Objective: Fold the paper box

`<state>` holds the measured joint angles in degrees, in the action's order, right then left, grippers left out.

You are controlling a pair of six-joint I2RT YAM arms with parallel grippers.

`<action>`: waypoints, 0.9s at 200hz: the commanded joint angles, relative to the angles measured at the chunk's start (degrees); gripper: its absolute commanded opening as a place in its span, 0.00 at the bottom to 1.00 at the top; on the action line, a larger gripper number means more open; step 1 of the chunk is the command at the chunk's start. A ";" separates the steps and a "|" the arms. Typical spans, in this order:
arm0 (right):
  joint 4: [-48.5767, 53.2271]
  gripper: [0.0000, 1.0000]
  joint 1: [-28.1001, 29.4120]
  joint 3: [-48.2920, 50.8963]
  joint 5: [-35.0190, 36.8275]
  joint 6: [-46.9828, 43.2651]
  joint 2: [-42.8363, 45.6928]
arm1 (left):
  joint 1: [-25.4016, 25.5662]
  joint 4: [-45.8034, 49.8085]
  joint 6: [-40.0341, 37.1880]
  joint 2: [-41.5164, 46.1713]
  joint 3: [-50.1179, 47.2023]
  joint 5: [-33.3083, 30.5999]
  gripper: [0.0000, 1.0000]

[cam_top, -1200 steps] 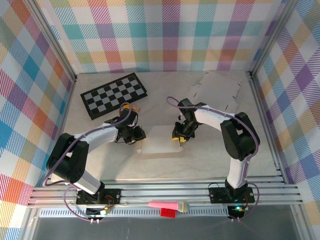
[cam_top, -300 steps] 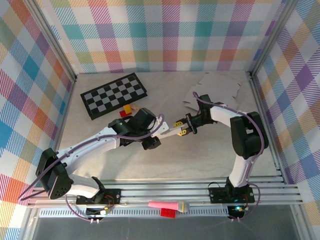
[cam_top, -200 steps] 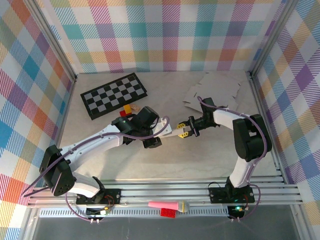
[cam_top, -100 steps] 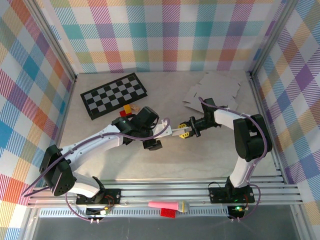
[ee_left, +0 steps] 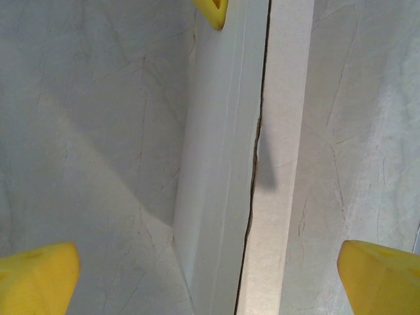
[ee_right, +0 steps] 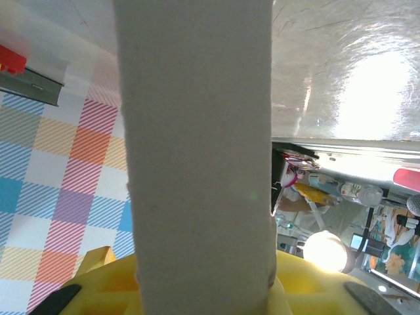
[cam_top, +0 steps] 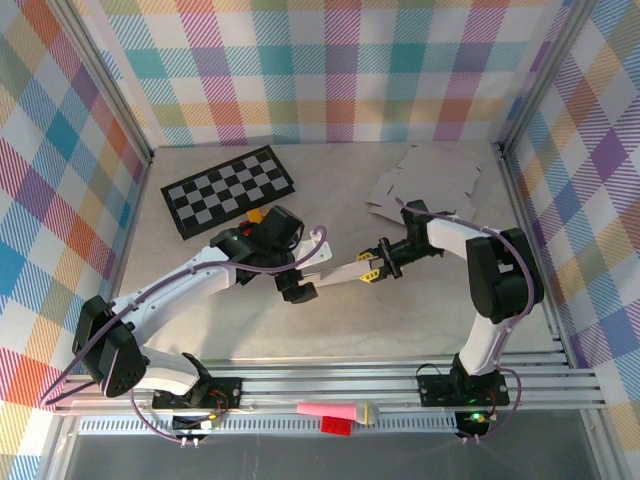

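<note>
The paper box (cam_top: 338, 272) is a flattened pale strip hanging just above the table's middle. My right gripper (cam_top: 370, 268) is shut on its right end. From the right wrist, the box (ee_right: 197, 131) rises out of the yellow fingers (ee_right: 315, 282) of that gripper (ee_right: 203, 279). My left gripper (cam_top: 306, 268) straddles the strip's left end, open wide. In the left wrist view its yellow fingertips (ee_left: 36, 279) stand far apart on either side of the box (ee_left: 223, 164) without touching it. The left gripper (ee_left: 210, 279) holds nothing. A yellow tip of the right gripper (ee_left: 211, 10) shows at the top.
A black-and-white checkerboard (cam_top: 228, 190) lies at the back left, with small red and yellow blocks (cam_top: 258, 215) beside it. Flat cardboard sheets (cam_top: 428, 178) lie at the back right. Plaid walls enclose the table. A pink object (cam_top: 335, 411) rests on the front rail.
My left gripper has opened wide and let go of the box, shifting up and slightly right. The right gripper keeps its grip, and the strip now sits a little higher.
</note>
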<state>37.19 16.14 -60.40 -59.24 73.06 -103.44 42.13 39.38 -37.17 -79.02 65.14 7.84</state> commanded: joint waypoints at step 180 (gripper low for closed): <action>-1.16 0.34 -1.53 5.12 2.87 6.36 -0.38 | 0.57 5.01 -2.65 -16.21 11.08 4.93 0.48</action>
<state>33.63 15.11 -56.95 -60.95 78.65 -103.44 43.48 43.51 -39.88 -93.76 73.63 10.55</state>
